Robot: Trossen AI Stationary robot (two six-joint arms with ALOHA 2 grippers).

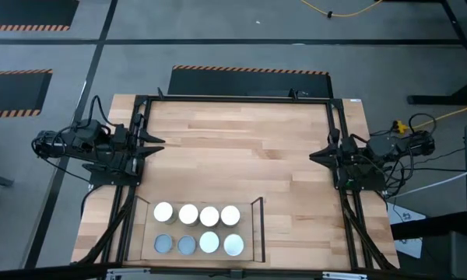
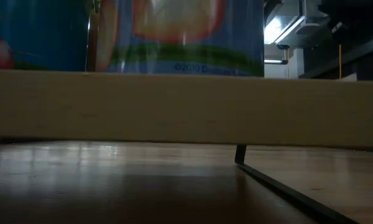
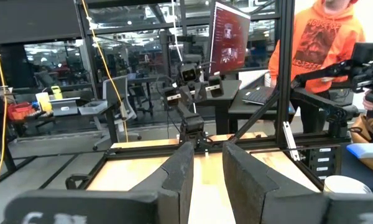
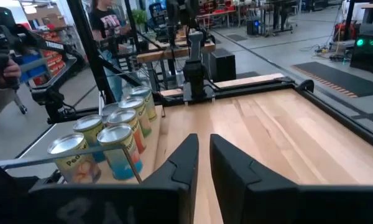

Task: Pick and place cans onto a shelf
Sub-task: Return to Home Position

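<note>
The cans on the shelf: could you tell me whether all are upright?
Upright, all eight cans: the high view shows only round tops, in two rows on the shelf.

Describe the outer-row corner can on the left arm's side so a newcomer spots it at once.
On the wooden table, a small black-railed shelf sits at one edge, holding two rows of four cans. In the row by that edge, take the end can toward the left arm: its top is dull grey like the next can's, while the other six are bright white.
</note>
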